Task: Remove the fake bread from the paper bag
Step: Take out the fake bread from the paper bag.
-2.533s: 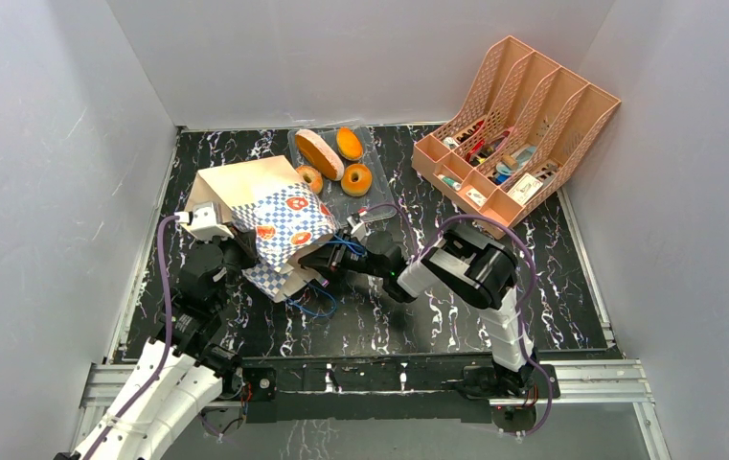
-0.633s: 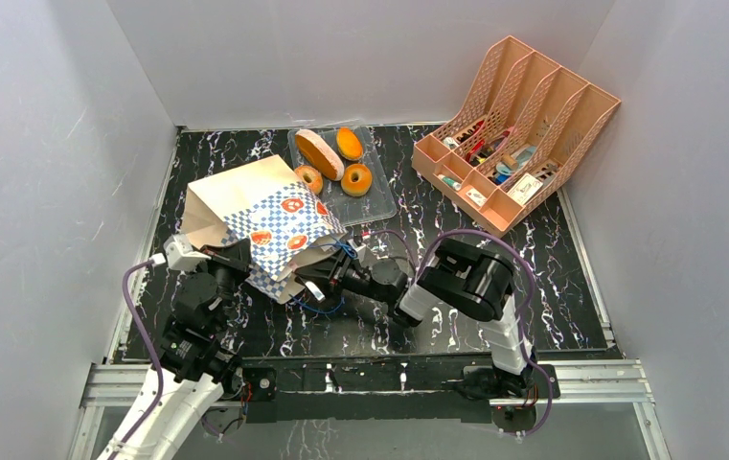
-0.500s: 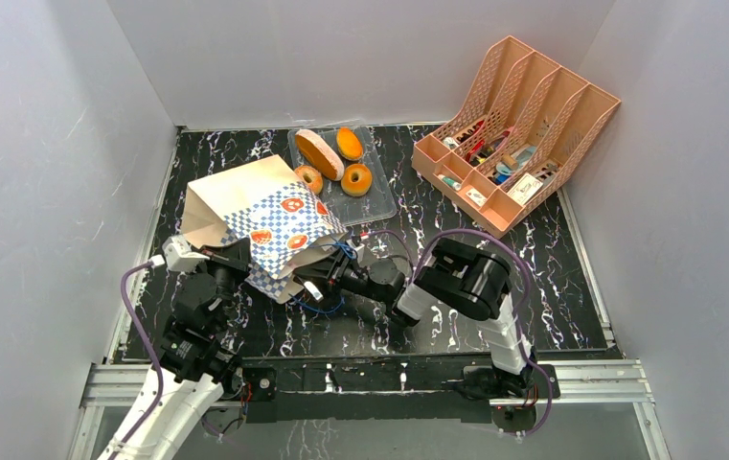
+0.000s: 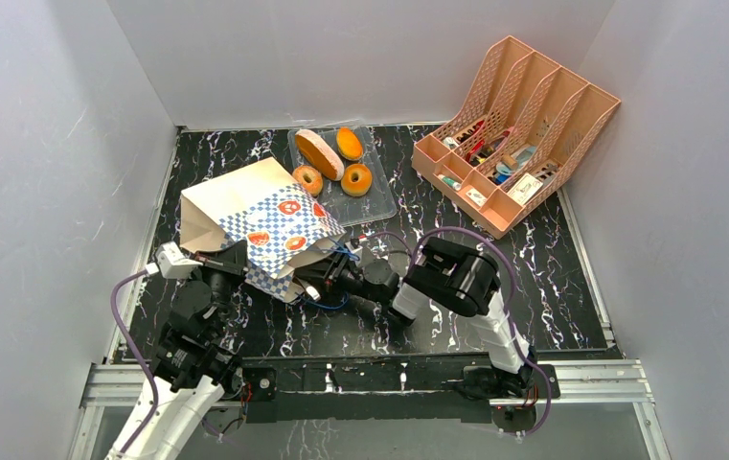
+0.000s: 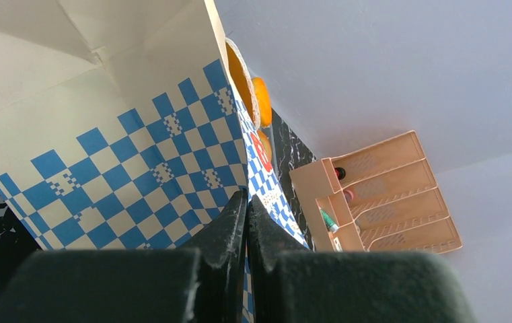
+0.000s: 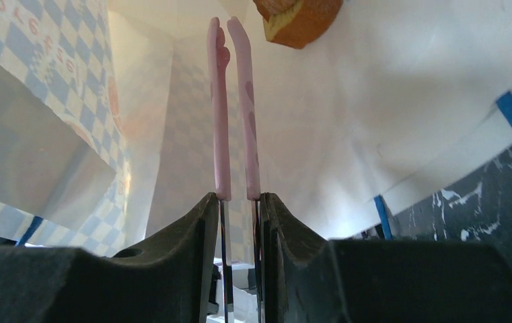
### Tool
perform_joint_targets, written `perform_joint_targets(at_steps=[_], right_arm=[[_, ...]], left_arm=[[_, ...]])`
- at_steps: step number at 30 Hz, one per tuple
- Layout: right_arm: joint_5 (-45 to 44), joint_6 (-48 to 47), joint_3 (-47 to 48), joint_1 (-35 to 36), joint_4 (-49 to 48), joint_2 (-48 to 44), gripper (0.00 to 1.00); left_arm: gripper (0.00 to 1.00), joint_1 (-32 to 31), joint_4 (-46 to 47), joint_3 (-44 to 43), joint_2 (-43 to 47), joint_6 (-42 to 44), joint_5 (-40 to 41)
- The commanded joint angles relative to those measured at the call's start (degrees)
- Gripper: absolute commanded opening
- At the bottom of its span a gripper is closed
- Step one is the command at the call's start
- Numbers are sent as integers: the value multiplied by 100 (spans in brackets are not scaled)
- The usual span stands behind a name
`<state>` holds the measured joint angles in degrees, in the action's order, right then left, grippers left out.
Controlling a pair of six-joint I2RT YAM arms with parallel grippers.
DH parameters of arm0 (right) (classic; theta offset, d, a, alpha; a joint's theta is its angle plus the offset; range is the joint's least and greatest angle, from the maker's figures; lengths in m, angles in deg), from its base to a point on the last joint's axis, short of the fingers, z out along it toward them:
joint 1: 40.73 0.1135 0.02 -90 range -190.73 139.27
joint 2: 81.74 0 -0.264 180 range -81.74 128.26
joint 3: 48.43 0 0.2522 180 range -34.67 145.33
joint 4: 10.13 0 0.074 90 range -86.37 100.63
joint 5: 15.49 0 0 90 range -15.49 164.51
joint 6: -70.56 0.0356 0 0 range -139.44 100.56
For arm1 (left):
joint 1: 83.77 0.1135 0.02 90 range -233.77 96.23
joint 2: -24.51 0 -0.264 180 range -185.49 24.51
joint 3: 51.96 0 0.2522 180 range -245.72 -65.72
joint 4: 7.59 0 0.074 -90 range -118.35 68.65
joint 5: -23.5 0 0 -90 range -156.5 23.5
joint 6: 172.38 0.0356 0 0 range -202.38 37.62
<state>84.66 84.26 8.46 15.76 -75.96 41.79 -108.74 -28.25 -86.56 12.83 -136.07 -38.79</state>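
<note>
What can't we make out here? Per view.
- Top view: the paper bag walls hide its inside, so the bread count in there is unknown.
- Right wrist: the bread piece inside is cut off by the top edge; type unclear.
- Top view: right claw and its pink tongs are hidden under the bag mouth.
- Top view: file organizer contents are too small to identify.

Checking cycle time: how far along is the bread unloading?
Done: four breads sit on the tray. In hand: left pincer appears to pinch the bag at its side edge; right pincer holds pink tongs, nothing between their tips, reaching inside the bag. Left: at least one piece lies deep in the bag, not yet gripped.
</note>
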Motion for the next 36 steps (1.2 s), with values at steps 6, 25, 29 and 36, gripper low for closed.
perform_joint_targets(at_steps=[6, 25, 29, 36], right_arm=[[-131, 25, 336, -107, -304, 243, 26], [219, -97, 591, -325, -109, 737, 30], [253, -109, 591, -340, -85, 750, 30], [292, -131, 530, -358, -51, 710, 31]], left_arm=[[0, -26, -191, -159, 195, -107, 49], [0, -26, -636, -579, 49, 121, -89], [0, -23, -623, -570, 4, 123, -115], [0, -25, -567, -553, -51, 131, -151]])
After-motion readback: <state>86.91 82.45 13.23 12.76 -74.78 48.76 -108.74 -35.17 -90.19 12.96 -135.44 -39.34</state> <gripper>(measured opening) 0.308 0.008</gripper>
